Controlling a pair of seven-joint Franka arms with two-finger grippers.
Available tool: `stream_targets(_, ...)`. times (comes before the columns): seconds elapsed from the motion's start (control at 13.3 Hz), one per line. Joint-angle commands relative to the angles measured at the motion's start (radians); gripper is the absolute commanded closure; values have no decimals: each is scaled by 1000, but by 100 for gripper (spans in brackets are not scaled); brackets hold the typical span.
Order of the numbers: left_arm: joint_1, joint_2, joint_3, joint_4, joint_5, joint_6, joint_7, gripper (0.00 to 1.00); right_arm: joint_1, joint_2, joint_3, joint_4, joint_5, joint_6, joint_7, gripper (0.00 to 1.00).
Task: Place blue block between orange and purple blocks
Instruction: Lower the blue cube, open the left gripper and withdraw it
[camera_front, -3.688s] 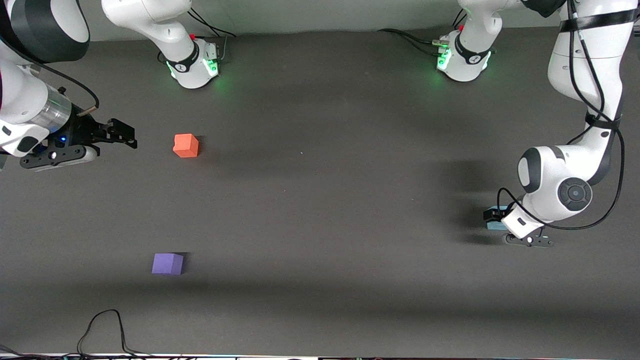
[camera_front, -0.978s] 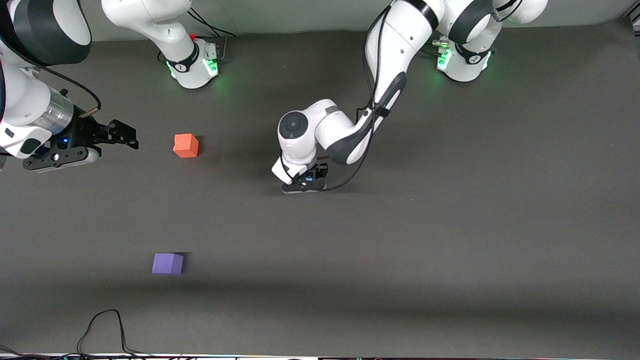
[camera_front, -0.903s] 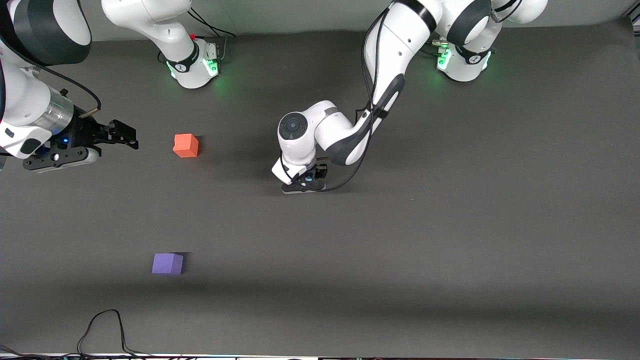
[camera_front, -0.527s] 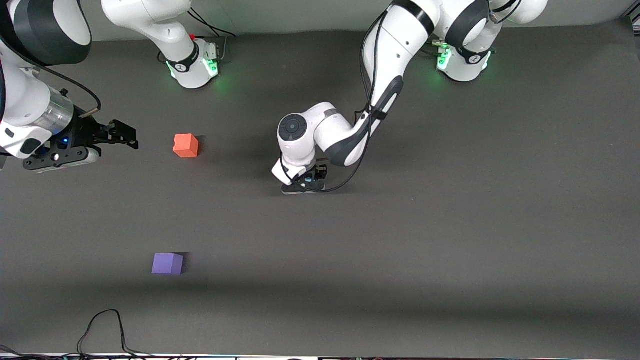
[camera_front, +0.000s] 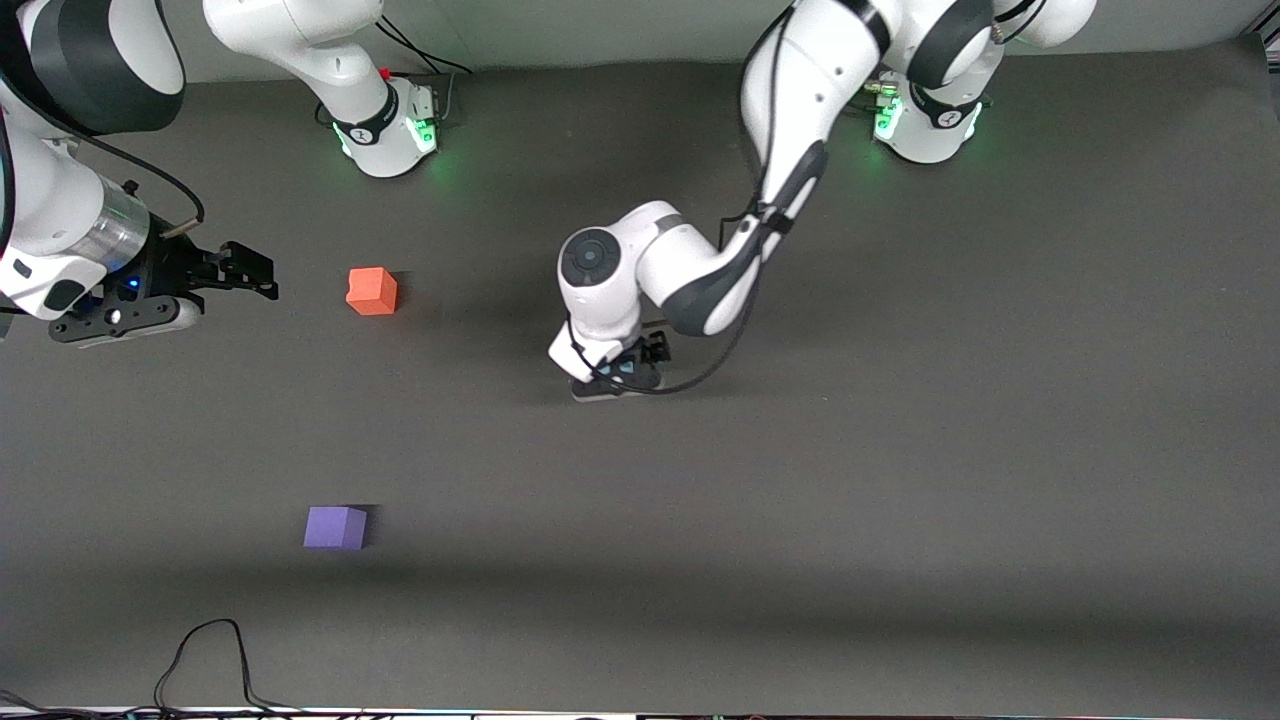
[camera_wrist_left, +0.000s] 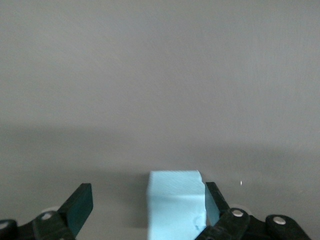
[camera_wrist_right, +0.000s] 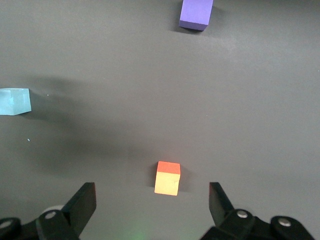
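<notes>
Above the blue block on the table mid-way along, left gripper jaws spread, no finger touching; needs re-gripping to carry between orange block and purple block; right gripper waits spread above orange block.

Both arms are glossy white Franka machines with rounded shell segments joined by black bands at the joints. Each base glows green at its collar, with black cables trailing away. The left arm carries a dark grey round cap on its wrist joint and a black cable looped along its forearm under a black strap. The right arm shows a shiny silver cylindrical section before its black hand, a small blue light, and a thin black cable arching over it. The left gripper and right gripper have black jaws with silver screws.
</notes>
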Motion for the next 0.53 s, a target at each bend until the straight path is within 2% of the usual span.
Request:
stream_targets(0.0,161,-171,-37,-76,-99,-127,162,0,11,0,-6,2,-5,4,-1,0)
stream_targets(0.23,346,-310,-37,-169,-142,-180,325,0,58,0,-3,5,-4,4,8,0)
stream_targets(0.45,506,-402,-35,-204,-155,-313,515,0,173,-1,4,15,6,4,177,0)
